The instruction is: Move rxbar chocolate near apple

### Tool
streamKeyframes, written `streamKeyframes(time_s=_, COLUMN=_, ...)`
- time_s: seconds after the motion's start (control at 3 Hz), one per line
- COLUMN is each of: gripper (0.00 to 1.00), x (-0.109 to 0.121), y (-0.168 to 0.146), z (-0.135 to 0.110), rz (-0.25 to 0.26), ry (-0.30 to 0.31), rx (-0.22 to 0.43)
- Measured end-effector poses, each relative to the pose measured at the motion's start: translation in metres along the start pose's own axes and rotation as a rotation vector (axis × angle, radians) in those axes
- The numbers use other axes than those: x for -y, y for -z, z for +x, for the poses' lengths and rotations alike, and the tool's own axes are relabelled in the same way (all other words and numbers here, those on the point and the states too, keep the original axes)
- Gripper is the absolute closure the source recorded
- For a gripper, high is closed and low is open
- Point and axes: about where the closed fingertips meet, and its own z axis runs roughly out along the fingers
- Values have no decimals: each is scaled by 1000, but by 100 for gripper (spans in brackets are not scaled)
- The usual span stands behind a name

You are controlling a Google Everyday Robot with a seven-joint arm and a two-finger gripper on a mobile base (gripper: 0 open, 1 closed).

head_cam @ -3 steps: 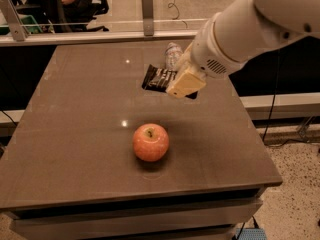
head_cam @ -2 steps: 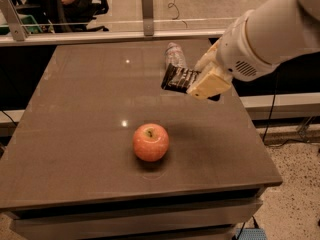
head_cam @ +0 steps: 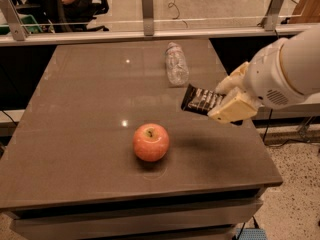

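The rxbar chocolate [head_cam: 201, 99] is a flat dark bar with white lettering, held in the air above the right side of the table. My gripper [head_cam: 226, 98] is shut on the bar's right end, with one cream finger [head_cam: 231, 108] below it and one behind it. The apple [head_cam: 150, 142] is round, red-orange, with a dark stem dimple. It sits on the table [head_cam: 75, 134] at front centre, to the left of and below the held bar.
A clear crinkled plastic bottle [head_cam: 176, 64] lies at the back of the table, behind the held bar. A glass barrier with metal posts [head_cam: 147, 5] runs along the far edge. The table's right edge lies under my arm.
My gripper has carried the bar to the right and a little toward the front, away from the bottle. The apple and bottle have not moved.
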Motion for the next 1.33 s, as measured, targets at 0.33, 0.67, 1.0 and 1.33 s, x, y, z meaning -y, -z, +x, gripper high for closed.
streamKeyframes(time_s=0.33, gripper=100, x=-10, y=-8, z=18, rz=-35, ry=0, rx=10)
streamKeyframes(time_s=0.67, gripper=100, x=-23, y=-20, z=26, rz=-68, ry=4, rx=28)
streamKeyframes(time_s=1.0, gripper=100, x=-37, y=-39, z=23, rz=-113, ry=16, rx=46)
streamKeyframes(time_s=1.33, gripper=100, x=-49, y=-54, z=26, rz=-155, ry=18, rx=52)
